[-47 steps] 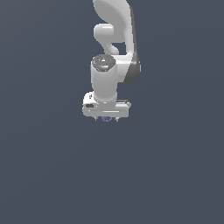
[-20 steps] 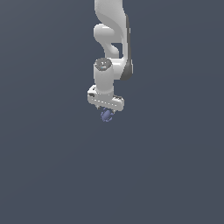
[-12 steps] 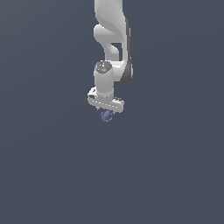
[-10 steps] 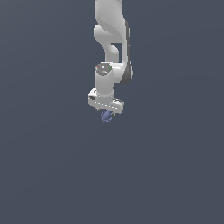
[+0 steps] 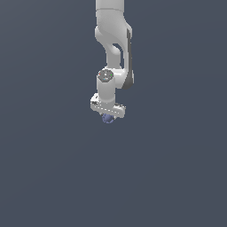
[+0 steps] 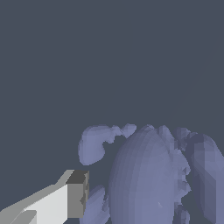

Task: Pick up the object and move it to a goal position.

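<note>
The object (image 5: 107, 118) is a small blue-violet roundish lump. In the exterior view it sits right under the white hand of the arm, between the fingers of my gripper (image 5: 107, 117). The gripper is open around it, and it still rests on the grey ground. In the wrist view the object (image 6: 144, 179) fills the near part of the picture as a lumpy blue-violet mass. One white finger with a dark grey pad (image 6: 76, 194) stands beside it. The other finger is out of that picture.
The white arm (image 5: 113, 48) comes down from the top of the exterior view. Around it there is only plain dark grey ground (image 5: 177, 168). No goal marker shows.
The arm has brought its wrist slightly lower in the exterior view with the object still on the ground. In the oldest frame the hand looked wider over the object.
</note>
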Controlling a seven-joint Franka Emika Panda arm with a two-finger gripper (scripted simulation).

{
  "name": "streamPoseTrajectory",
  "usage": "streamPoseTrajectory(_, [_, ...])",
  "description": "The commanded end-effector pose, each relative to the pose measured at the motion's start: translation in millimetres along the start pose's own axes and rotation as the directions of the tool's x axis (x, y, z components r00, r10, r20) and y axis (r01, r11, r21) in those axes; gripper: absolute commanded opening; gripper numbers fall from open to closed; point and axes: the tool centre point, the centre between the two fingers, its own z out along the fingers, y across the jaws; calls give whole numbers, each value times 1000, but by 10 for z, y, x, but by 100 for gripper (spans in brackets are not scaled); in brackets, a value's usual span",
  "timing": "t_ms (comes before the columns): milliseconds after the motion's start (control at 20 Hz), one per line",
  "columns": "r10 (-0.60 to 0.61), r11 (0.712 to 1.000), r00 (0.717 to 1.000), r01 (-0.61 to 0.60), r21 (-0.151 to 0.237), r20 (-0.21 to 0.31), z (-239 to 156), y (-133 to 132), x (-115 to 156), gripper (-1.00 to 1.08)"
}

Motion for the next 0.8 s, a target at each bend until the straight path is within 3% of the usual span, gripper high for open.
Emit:
streamPoseTrajectory(0, [3,1000,1000,-3,-1,2,18,16,-5,-100])
streamPoseTrajectory(750, [1,1000,1000,-1,1,-3,-55,57,103,-100])
